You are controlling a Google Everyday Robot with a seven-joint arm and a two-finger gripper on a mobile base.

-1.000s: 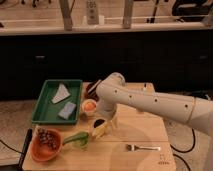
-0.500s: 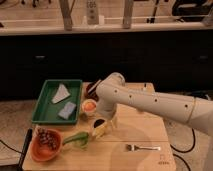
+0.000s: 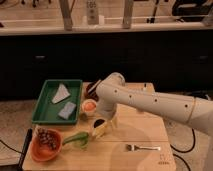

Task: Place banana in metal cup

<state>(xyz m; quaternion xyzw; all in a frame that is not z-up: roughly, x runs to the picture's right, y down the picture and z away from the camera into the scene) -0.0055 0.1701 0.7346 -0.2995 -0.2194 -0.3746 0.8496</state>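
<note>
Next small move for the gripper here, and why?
Probably stay open and move on towards the banana. The gripper is well above the table, near the green vegetable, and nothing is between the fingers.

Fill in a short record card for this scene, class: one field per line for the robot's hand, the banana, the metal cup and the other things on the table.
hand: open, well above the wooden table
banana: not clearly in view
metal cup: dark cup behind the arm, largely hidden; material unclear
green tray: back left, holding two pale pieces
orange bowl: front left, dark contents
small orange cup: beside the tray
fork: front right, lying flat
</note>
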